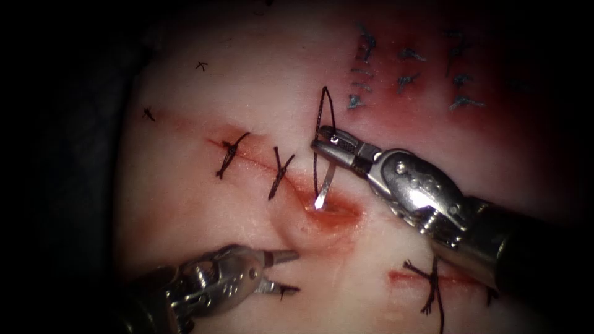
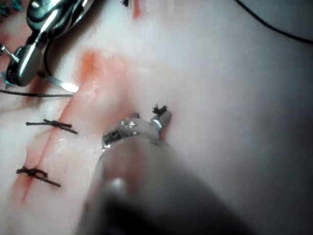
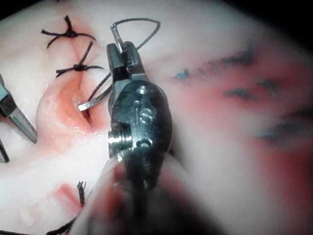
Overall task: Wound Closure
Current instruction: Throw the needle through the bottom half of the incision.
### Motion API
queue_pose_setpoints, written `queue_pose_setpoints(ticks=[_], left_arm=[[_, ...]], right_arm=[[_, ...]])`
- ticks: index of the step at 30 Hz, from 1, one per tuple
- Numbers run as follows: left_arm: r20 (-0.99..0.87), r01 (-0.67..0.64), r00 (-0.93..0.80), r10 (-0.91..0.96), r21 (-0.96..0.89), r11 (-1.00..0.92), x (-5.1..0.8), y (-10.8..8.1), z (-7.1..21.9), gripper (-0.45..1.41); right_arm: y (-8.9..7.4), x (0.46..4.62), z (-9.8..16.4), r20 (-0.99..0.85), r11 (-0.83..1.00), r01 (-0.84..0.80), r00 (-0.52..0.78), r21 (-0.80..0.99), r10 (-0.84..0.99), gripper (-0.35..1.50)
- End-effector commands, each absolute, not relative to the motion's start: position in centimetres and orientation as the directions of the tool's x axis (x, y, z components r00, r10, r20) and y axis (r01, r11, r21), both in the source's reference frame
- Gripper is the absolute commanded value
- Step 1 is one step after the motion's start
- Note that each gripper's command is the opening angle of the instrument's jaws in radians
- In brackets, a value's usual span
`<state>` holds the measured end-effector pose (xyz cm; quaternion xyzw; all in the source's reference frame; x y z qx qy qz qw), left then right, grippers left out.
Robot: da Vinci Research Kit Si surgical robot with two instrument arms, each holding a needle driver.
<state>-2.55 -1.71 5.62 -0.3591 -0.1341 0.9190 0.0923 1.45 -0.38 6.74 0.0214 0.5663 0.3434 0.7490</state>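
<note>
My right tool (image 1: 323,142) is shut on the curved needle (image 1: 327,182) near its tail end. The needle curves down, and its bright tip rests at the left edge of the open cut (image 1: 337,213) without being buried. Black thread (image 1: 325,111) loops up from the tail. In the right wrist view the right tool's jaws (image 3: 120,54) clamp the needle (image 3: 95,100) over the red opening (image 3: 73,103). My left tool (image 1: 288,271) stands open on the cut's left side, below the wound, holding nothing. In the left wrist view its jaws (image 2: 145,121) hover over pale tissue (image 2: 220,98).
Two tied black stitches (image 1: 232,154) (image 1: 280,173) close the cut's upper left part. A short cut thread end (image 1: 288,289) lies by the left tool's lower jaw. A second stitched cut (image 1: 430,281) lies at the lower right. Blue thread stitches (image 1: 408,74) mark the reddened tissue at the back right.
</note>
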Motion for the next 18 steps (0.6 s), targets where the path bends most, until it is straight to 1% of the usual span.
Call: queue_pose_setpoints(ticks=[1, 5, 18], left_arm=[[-0.637, -0.072, -0.724, 0.264, -0.311, -0.948, -2.60, -1.68, 5.67, 0.32], [-0.637, -0.071, -0.724, 0.263, -0.311, -0.948, -2.60, -1.68, 5.67, 0.32], [-0.626, -0.057, -0.735, 0.260, -0.324, -0.944, -2.54, -1.68, 5.66, 0.32]], right_arm=[[-0.37, 1.50, 6.79, -0.835, 0.768, -0.483, 0.124, 0.420, 0.535, -0.35], [-0.42, 1.51, 6.80, -0.830, 0.766, -0.471, 0.116, 0.438, 0.545, -0.35], [-0.60, 1.72, 6.83, -0.728, 0.668, -0.381, -0.019, 0.639, 0.686, -0.35]])
